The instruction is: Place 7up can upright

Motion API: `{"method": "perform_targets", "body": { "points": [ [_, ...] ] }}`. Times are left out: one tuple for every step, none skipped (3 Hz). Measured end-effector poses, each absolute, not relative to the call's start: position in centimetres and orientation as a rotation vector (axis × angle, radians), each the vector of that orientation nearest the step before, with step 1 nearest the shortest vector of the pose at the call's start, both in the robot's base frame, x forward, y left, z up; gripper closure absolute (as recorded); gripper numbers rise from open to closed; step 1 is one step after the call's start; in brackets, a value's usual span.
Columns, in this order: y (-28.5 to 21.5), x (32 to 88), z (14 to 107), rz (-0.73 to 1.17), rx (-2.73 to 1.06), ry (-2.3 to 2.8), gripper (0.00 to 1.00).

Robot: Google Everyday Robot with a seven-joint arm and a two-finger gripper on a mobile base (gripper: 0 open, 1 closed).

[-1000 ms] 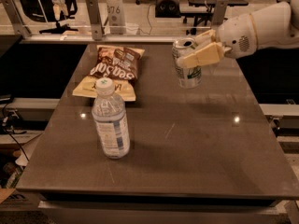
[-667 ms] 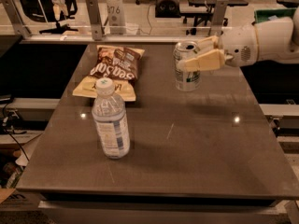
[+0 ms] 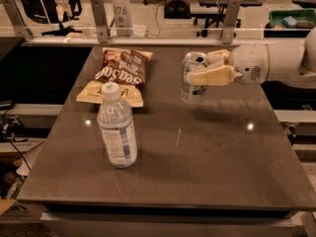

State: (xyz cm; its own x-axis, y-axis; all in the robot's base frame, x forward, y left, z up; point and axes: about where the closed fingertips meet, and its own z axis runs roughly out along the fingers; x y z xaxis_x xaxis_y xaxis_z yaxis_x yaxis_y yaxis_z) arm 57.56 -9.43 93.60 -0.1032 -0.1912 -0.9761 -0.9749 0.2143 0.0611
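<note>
Room: office chairs and desks are showing beyond a railing behind the work area; lighting is dim and warm.
Table (image 3: 222, 172): a dark, glossy top is carrying everything – it is flat and smooth, so a can base should sit on it without rocking.
7up can (image 3: 193, 90): it is standing vertical at the far right-centre of the table, pull-tab top facing up; its base is looking as if it is on the surface or just above it – I cannot tell which.
Gripper (image 3: 197, 68): it is reaching in sideways from the right at the end of the white arm (image 3: 276, 63), level with the upper half of the can, which is keeping the can's axis vertical.
Fingers (image 3: 212, 76): one is lying across the front of the can and the other is passing behind it; they are appearing to be clamped on the can's sides.
Water bottle (image 3: 117, 130): it is standing upright near the front left, well apart from the can.
Chip bag (image 3: 121, 68): it is lying flat at the far left, its yellow lower part resting on the table, also well apart from the can.
Step in hand: judging by the pose, the placing is nearing its end, with letting go not yet done.
Risk: a finger dragging on the wall while opening could be tipping the light can over.
</note>
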Motion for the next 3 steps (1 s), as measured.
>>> {"method": "perform_targets", "body": {
  "points": [
    [-9.3,57.4,92.4,1.026,-1.134,1.502,1.00],
    [-9.2,57.2,91.1,1.045,-1.123,1.508,0.84],
    [-9.2,57.0,90.4,1.060,-1.105,1.496,0.61]
  ]
}}
